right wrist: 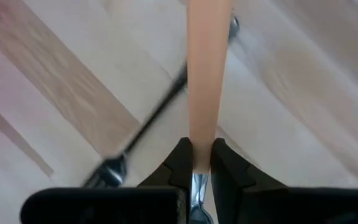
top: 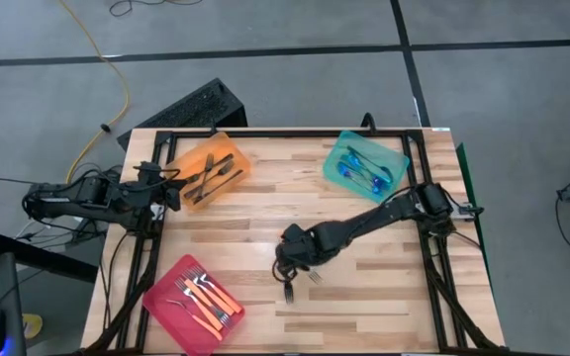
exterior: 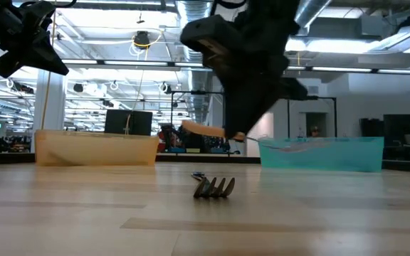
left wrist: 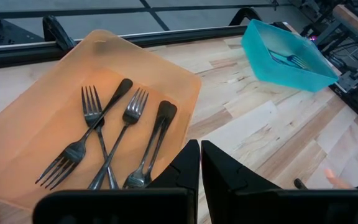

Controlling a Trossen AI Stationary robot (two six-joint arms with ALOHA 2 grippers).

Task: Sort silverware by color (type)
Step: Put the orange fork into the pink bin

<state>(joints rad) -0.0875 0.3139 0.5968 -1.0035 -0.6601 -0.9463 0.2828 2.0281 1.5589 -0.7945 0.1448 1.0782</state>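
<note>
A dark fork (top: 289, 289) lies on open table (top: 265, 218) between the trays.

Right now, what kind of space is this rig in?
Probably a robotics lab or industrial workshop. The low view shows exposed ceiling ducts and strip lights beyond the wooden table; the high view shows a bare concrete floor with a yellow cable trailing across it.

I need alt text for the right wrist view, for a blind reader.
The right gripper is shut on an orange-handled fork above the light wooden table. A dark metal fork lies on the table beneath.
</note>
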